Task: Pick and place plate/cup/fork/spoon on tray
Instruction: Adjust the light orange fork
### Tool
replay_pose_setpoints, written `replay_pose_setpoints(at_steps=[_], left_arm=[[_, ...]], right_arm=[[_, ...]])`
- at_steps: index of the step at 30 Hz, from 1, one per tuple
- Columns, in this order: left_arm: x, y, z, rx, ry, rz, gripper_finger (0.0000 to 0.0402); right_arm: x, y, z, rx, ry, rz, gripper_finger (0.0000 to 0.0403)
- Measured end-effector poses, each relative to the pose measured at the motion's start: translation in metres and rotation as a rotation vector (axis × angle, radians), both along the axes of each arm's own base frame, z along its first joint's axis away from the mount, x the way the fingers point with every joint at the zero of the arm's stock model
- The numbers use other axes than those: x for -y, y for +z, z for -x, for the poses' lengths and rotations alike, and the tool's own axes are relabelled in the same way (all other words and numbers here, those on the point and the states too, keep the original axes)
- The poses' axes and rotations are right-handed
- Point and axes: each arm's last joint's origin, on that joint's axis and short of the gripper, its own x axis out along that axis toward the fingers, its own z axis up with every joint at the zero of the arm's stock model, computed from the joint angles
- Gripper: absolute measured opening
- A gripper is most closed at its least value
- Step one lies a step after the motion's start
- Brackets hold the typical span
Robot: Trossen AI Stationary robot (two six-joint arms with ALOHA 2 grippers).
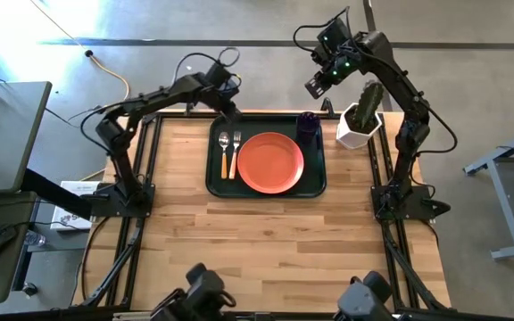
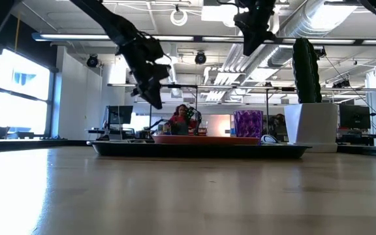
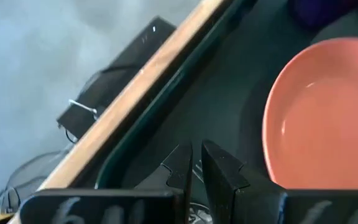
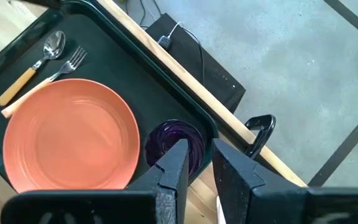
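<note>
The wooden bench [image 1: 266, 241] carries the dark green tray [image 1: 215, 183] at its far edge, midway between the 2 arm bases. On the tray, the orange-salmon plate [image 1: 271, 162] lies flat at the centre and fills most of the tray's depth. A white planter with a green cactus [image 1: 361, 118] stands on the bench just beside the tray's right rim. The dark purple cup [image 1: 308, 123] stands upright in the tray's far right corner, close to the plate's rim. The left end effector [image 1: 231, 113] hovers above the tray's far left corner, clear of the tableware, its 2 fingers [image 3: 180, 168] pressed nearly together and gripping nothing. The right end effector [image 1: 316, 86] hangs in the air beyond the bench's far edge, above and behind the cup, its fingers [image 4: 174, 168] likewise drawn close with only a narrow gap and nothing between them. The fork [image 1: 236, 152] and the spoon [image 1: 224, 152] lie side by side on the tray left of the plate, metal ends toward the far rim, the spoon outermost and the fork nearest the plate.
</note>
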Motion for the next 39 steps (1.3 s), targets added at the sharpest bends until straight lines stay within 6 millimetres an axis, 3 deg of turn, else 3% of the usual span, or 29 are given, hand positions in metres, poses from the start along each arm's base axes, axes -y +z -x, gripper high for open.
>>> replay_pose_setpoints(at_steps=[10,21,39], left_arm=[[0.0,-0.034,-0.012,-0.073,0.009,0.098,0.0026],[0.016,-0.066,-0.034,-0.151,-0.031,0.169,0.0026],[0.012,-0.072,-0.04,-0.135,0.019,0.117,0.0026]], right_arm=[[0.0,0.0,0.0,0.002,-0.004,-0.001,0.0064],[0.0,0.0,0.0,0.002,-0.004,-0.001,0.0064],[0.0,0.0,0.0,0.001,-0.004,-0.001,0.0064]])
